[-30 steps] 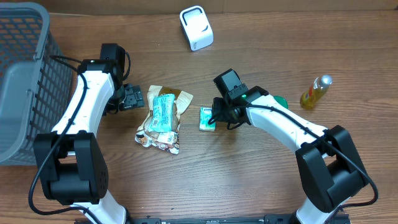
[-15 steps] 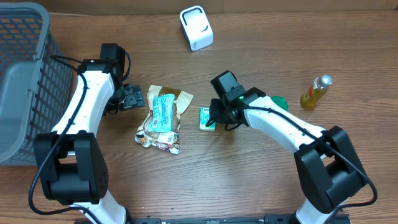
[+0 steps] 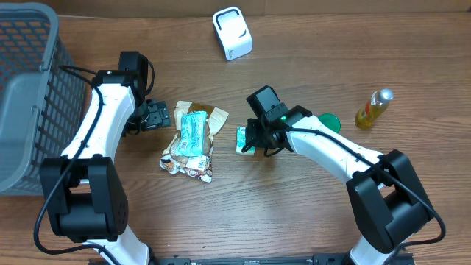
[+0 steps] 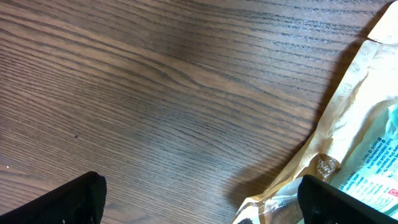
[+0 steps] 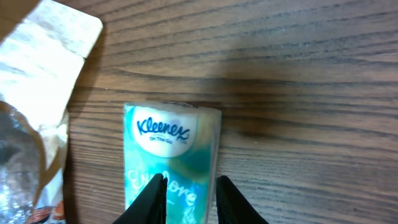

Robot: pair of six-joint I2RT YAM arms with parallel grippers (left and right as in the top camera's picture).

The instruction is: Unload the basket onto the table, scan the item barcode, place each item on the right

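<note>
**Operator:** Where are your grippers, left to right?

**Me:** My left gripper [image 3: 156, 115] hangs released, jaws spread wide over bare counter [image 4: 155, 93], with the snack wrappers [image 3: 190, 140] at its 3 o'clock. It is the farther one and has not moved since a second ago.

**Operator:** And the item?

**Me:** The tissue pack [image 3: 241, 138] lies flat on the counter just past the wrappers, its long axis running 12 to 6. My right gripper [image 5: 189, 199] is the nearer one. Its jaws are drawn narrow and sit on the pack's 6 o'clock end in the wrist view. I cannot tell whether they are pinching it or only resting there.

**Operator:** What has changed?

**Me:** My right wrist has swung a little towards 9 o'clock. The pack has stayed put. The scanner [image 3: 232, 33] stands at 12 o'clock from the pack, well apart, so I judge a lift that way comes next.
</note>
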